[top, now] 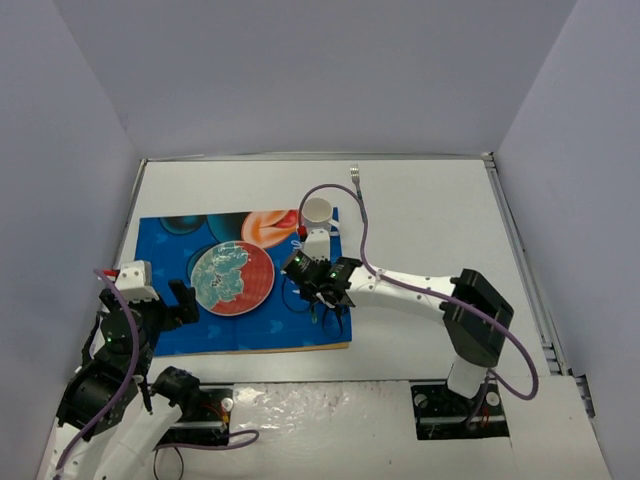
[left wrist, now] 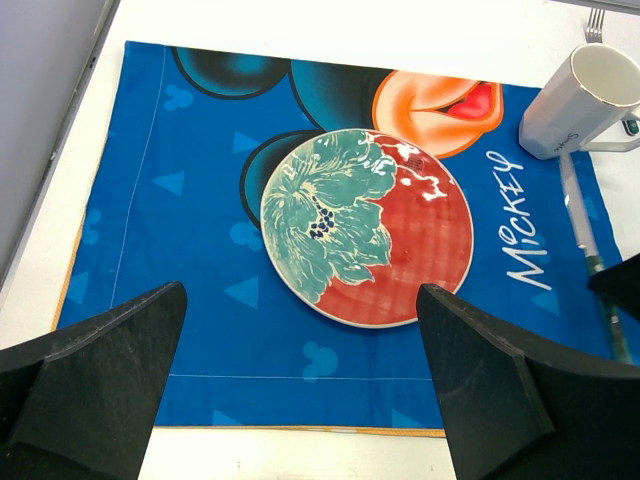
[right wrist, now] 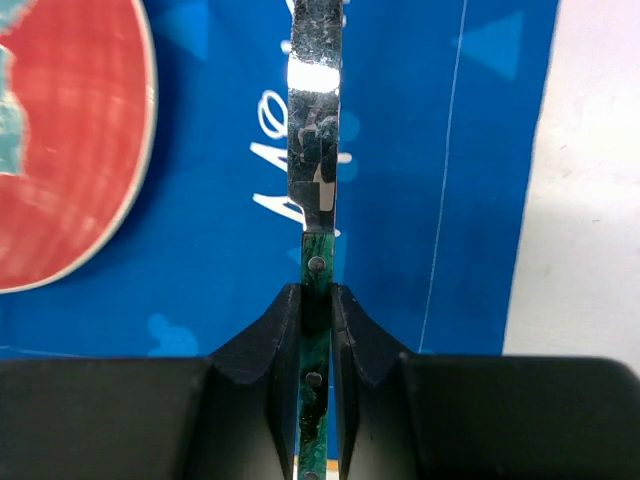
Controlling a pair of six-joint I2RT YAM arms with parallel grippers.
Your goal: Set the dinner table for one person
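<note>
So far plate (top: 232,279) and mug (top: 318,211) are set, right gripper (right wrist: 317,300) pinching the knife (right wrist: 316,120) (left gripper (left wrist: 302,300) spread wide), fork (top: 355,176) unplaced far across the dinner table (top: 430,220).

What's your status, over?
Left end effector open, short of plate. Right end effector shut on knife, over placemat right of plate. Mug on placemat just beyond knife tip; fork on dinner table farther out.

Seen from overhead, a placemat (top: 170,240) lies on the left half of the dinner table (top: 430,220), a plate (top: 232,278) at its middle. A mug (top: 318,212) stands at the mat's upper right corner, with a knife (left wrist: 580,215) below it, right of the plate. A fork (top: 356,176) lies on bare tabletop above the mug.
</note>
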